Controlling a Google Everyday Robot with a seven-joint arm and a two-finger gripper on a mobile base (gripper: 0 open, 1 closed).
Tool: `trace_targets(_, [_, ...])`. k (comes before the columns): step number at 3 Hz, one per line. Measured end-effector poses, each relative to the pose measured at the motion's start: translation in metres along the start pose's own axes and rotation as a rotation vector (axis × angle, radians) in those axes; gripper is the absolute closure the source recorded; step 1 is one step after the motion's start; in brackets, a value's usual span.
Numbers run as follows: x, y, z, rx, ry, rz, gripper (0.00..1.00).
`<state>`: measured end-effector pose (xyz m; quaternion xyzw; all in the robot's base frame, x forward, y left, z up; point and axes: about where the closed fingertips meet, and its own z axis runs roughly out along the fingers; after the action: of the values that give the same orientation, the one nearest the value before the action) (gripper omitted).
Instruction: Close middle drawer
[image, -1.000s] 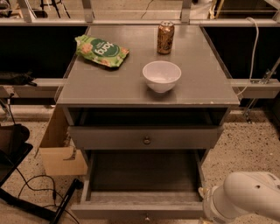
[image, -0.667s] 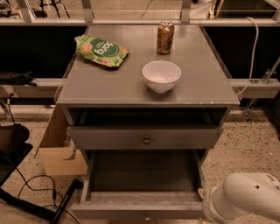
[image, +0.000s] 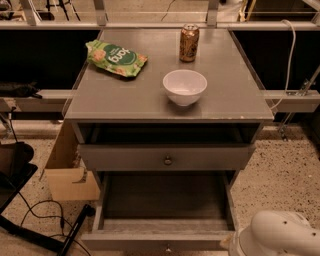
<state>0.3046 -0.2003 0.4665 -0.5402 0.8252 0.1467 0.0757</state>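
The grey cabinet (image: 125, 100) has its middle drawer (image: 165, 200) pulled far out toward me. The drawer is a long, deep, empty box. Its low front panel (image: 155, 240) is at the bottom edge of the view, with a small brass knob (image: 168, 248) just showing. Above it, the top drawer (image: 150, 157), with its own knob (image: 167, 160), stands slightly out. The lowest drawer is hidden under the open one. A white rounded part of my arm (image: 280, 235) sits at the bottom right, beside the open drawer's front right corner. My gripper is out of view.
On the cabinet top stand a white bowl (image: 184, 86), a brown can (image: 189, 43) and a green snack bag (image: 115, 58). A cardboard box (image: 70, 175) stands on the floor at the left. Black cables (image: 40, 215) and a black chair edge (image: 15, 165) lie further left.
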Motion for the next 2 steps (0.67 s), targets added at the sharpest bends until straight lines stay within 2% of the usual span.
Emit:
trace_targets(1, [0.017,0.026,0.077,-0.089,-0.099,-0.014,0.58])
trace_targets(2, [0.004,0.019,0.139,-0.098,-0.188,-0.048,0.81])
